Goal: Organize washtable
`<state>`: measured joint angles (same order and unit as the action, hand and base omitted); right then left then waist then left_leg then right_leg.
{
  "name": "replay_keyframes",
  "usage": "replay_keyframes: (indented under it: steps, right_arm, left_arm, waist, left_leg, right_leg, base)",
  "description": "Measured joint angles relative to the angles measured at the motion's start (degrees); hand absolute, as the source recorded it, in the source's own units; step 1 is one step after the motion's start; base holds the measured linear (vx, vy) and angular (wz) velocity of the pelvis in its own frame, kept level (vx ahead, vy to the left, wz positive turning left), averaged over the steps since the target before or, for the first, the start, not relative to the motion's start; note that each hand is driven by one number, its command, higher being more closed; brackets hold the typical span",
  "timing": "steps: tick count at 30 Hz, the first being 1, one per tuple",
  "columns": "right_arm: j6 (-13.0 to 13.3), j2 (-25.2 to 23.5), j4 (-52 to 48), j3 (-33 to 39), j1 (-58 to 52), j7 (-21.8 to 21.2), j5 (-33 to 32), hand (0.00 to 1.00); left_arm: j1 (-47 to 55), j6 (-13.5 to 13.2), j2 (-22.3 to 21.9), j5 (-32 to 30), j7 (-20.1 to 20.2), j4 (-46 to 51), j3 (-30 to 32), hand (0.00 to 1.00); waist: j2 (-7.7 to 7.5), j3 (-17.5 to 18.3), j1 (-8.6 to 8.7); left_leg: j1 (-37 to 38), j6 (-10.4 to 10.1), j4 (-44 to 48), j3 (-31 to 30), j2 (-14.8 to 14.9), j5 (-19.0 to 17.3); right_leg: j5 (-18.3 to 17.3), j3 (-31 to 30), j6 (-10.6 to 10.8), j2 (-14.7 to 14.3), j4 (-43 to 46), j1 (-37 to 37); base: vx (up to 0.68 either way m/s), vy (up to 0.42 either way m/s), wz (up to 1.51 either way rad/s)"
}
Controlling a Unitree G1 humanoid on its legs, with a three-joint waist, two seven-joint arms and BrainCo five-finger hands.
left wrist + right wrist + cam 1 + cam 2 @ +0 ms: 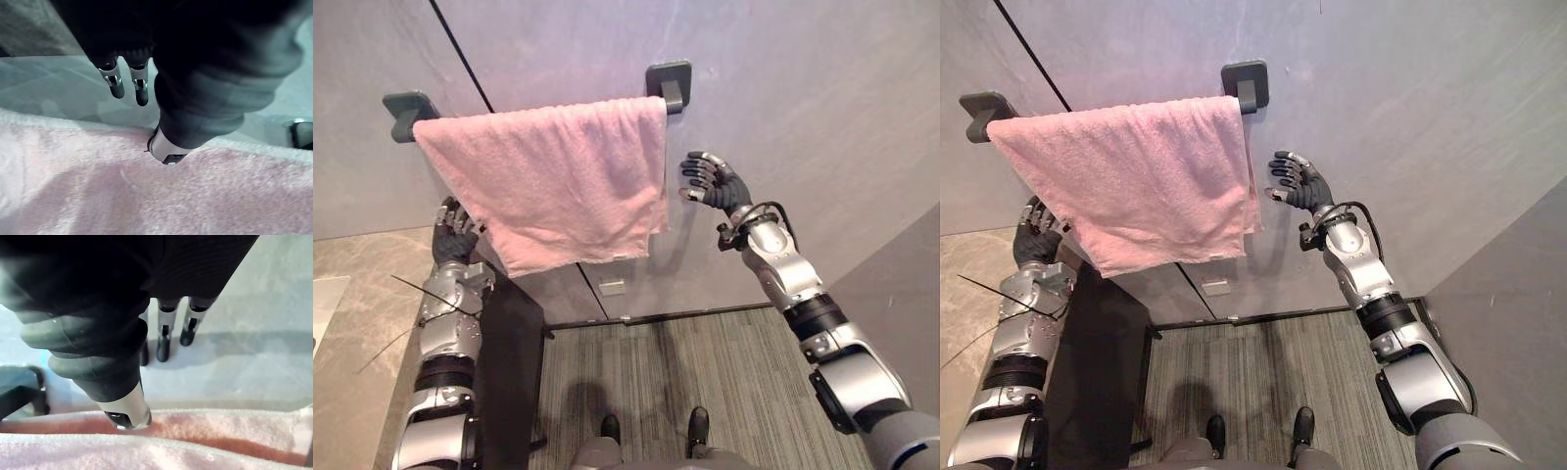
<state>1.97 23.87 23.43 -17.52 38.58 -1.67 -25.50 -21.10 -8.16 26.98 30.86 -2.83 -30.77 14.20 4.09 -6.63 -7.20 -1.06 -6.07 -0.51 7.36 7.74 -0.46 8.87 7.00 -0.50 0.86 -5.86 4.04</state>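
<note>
My two hands flank a pink terry-cloth towel (548,186) that hangs over a dark grey wall-mounted rail (668,83), spread along almost the whole bar against the smooth grey wall (803,98).

My right hand (713,184) hovers just beside the towel's side edge, a little below the rail's bracket. It holds nothing. Its fingers (164,340) are loosely extended toward the wall, and the thumb sits over the cloth with no grip on it.

My left hand (455,238) is raised at the towel's opposite edge, low down near the hem. Its fingers (115,83) are straight and apart. The thumb (166,147) is at the pile of the cloth, and I cannot tell whether it is touching. That hand grips nothing either.

A beige marbled stone tabletop (352,264) lies off beyond my left arm.

I judge the step in hand to be the tidying of the towel. It is already on the rail, so what remains is squaring it up, since the hem looks to run at a slant.

The next move would call for each hand to close lightly on the edge nearest it. The two sides then need an even tug, gentle enough that the cloth does not slide off the bar toward either hand.
</note>
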Motion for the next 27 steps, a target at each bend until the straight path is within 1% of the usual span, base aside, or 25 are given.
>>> replay_keyframes:
  steps: [2,6,7,9,11,12,14,15,17,18,20,21,22,24,25,26,27]
  right_arm:
    - [0.0,0.4,-2.5,1.7,-2.8,-1.0,-1.0,0.00]
    - [0.0,1.9,-5.3,6.0,-7.3,-2.1,-0.9,0.00]
    - [-0.1,2.2,-5.9,10.1,-8.7,-2.0,-0.8,0.00]
    - [-0.1,2.6,-6.6,14.8,-9.8,-1.2,-0.9,0.00]
    - [0.0,4.7,-9.1,21.0,-10.2,1.5,-0.9,0.00]
    - [0.0,5.1,-10.4,22.5,-10.2,2.0,-0.9,0.00]
    - [1.3,6.8,-14.9,25.6,-10.2,3.2,-0.9,0.00]
    - [1.9,7.3,-16.0,26.0,-10.2,3.4,-0.9,0.00]
    - [3.4,8.3,-18.9,26.1,-10.1,4.1,-1.0,0.00]
    - [3.8,8.2,-19.5,26.1,-10.1,4.1,-1.1,0.00]
    - [5.0,8.3,-21.7,25.4,-9.9,3.8,-3.5,0.00]
    - [5.4,8.3,-22.1,25.1,-9.7,3.7,-4.2,0.00]
    - [6.3,8.4,-22.2,23.6,-9.0,3.5,-5.8,0.00]
    - [6.5,8.9,-22.3,19.4,-7.0,2.4,-8.2,0.00]
    - [6.5,9.5,-22.3,15.5,-5.1,1.2,-9.5,0.00]
    - [6.5,9.7,-22.3,13.6,-4.2,0.5,-10.1,0.00]
    - [6.5,10.3,-22.3,9.9,-2.5,-1.2,-12.0,0.00]
  left_arm:
    - [0.1,0.0,0.9,0.0,0.3,0.3,0.1,0.00]
    - [1.7,-0.2,2.2,0.0,0.2,3.9,4.2,0.00]
    - [1.7,-0.9,3.2,-0.1,-0.3,4.1,6.7,0.00]
    - [1.7,-1.4,3.9,-0.1,-2.1,4.9,9.5,0.00]
    - [1.7,-2.5,4.1,-0.3,-5.5,8.5,13.7,0.00]
    - [1.7,-2.9,4.2,-0.4,-6.2,9.7,14.4,0.00]
    - [1.7,-4.7,5.4,-1.6,-8.4,13.7,16.1,0.00]
    - [1.7,-5.0,5.8,-2.3,-8.8,14.7,16.2,0.00]
    - [1.7,-6.2,6.1,-3.8,-10.0,19.2,16.4,0.00]
    - [1.7,-6.4,6.1,-4.3,-10.1,20.5,16.3,0.00]
    - [1.7,-7.5,6.1,-4.5,-9.7,25.0,14.9,0.00]
    - [1.7,-7.6,6.1,-4.4,-9.6,26.0,14.2,0.00]
    - [1.7,-8.1,6.1,-4.0,-9.0,27.5,12.7,0.00]
    - [1.7,-8.4,6.7,-2.6,-7.0,29.7,8.7,0.00]
    - [1.7,-8.4,7.6,-1.7,-4.9,31.2,5.3,0.00]
    - [1.7,-8.3,8.1,-1.3,-3.7,32.0,3.5,0.00]
    - [1.7,-8.2,8.6,0.4,-0.7,33.8,0.1,0.00]
  waist:
    - [0.01,0.1,0.00]
    - [0.04,0.3,0.02]
    - [0.05,0.4,0.05]
    - [0.02,1.1,0.03]
    - [0.01,2.4,0.00]
    - [0.01,2.7,0.00]
    - [-0.14,3.5,0.09]
    - [-0.14,3.7,0.12]
    - [0.01,4.6,0.14]
    - [0.01,4.7,0.22]
    - [0.16,5.6,0.32]
    - [0.28,5.8,0.29]
    - [0.54,6.0,0.23]
    - [0.87,6.6,0.17]
    - [0.93,6.7,0.19]
    - [0.93,6.7,0.17]
    - [0.91,6.7,0.11]
  left_leg:
    - [0.0,0.0,0.0,0.0,0.1,0.0]
    - [0.0,0.0,0.0,0.0,0.1,0.0]
    - [0.3,0.0,-0.1,0.0,0.1,0.0]
    - [0.6,0.0,-0.2,0.0,0.1,0.0]
    - [0.7,0.0,-0.4,0.0,0.0,0.2]
    - [0.8,0.0,-0.4,0.0,-0.1,0.2]
    - [0.9,0.0,-0.5,-0.1,-0.1,0.2]
    - [0.9,0.0,-0.5,-0.1,-0.1,0.2]
    - [1.8,0.1,-1.1,-0.2,-0.2,0.2]
    - [2.1,0.2,-1.3,-0.3,-0.2,0.3]
    - [1.9,0.5,-1.7,-0.9,-0.5,0.3]
    - [1.9,0.6,-1.7,-1.0,-0.6,0.4]
    - [2.0,0.8,-2.0,-1.2,-0.7,0.7]
    - [2.0,0.7,-2.8,-1.8,-0.9,1.4]
    - [2.0,0.6,-3.2,-2.1,-0.8,1.8]
    - [2.0,0.5,-3.3,-2.3,-0.8,1.8]
    - [1.9,0.4,-3.5,-2.5,-0.8,2.0]
  right_leg:
    - [0.0,0.0,0.0,-0.1,0.0,0.0]
    - [0.0,0.0,0.0,-0.1,0.0,0.0]
    - [0.0,0.0,0.0,-0.1,0.1,0.0]
    - [0.0,0.0,0.0,-0.1,0.1,0.0]
    - [0.0,0.1,0.0,0.0,0.1,-0.1]
    - [0.0,0.2,0.0,0.0,0.1,-0.1]
    - [0.0,0.3,0.0,0.0,0.1,-0.3]
    - [0.0,0.4,0.0,0.0,0.1,-0.5]
    - [-0.1,0.8,0.1,0.1,0.1,-1.5]
    - [-0.2,0.8,0.2,0.2,0.1,-1.8]
    - [-0.5,1.6,0.4,0.2,-0.1,-2.0]
    - [-0.6,2.0,0.5,0.3,-0.1,-2.0]
    - [-0.8,2.4,0.7,0.5,-0.1,-2.2]
    - [-0.8,2.8,0.8,0.7,-0.1,-2.2]
    - [-0.8,3.3,0.8,1.0,-0.1,-2.2]
    - [-0.8,3.5,0.8,0.9,-0.1,-2.2]
    - [-0.8,3.8,0.8,0.9,-0.1,-2.2]
  base:
    - [-0.03,0.014,0.01]
    - [0.00,0.000,0.00]
    - [0.00,0.000,0.00]
    - [0.04,0.029,-0.01]
    - [0.03,0.035,0.00]
    - [0.02,0.031,0.03]
    - [0.00,0.000,0.00]
    - [-0.03,0.026,0.02]
    - [-0.03,0.028,0.04]
    - [-0.04,0.025,0.11]
    - [-0.07,0.019,0.20]
    - [-0.05,0.014,0.19]
    - [-0.04,0.019,0.17]
    - [-0.04,0.031,0.18]
    - [-0.03,0.026,0.14]
    - [-0.02,0.015,0.15]
    - [-0.01,0.001,0.11]
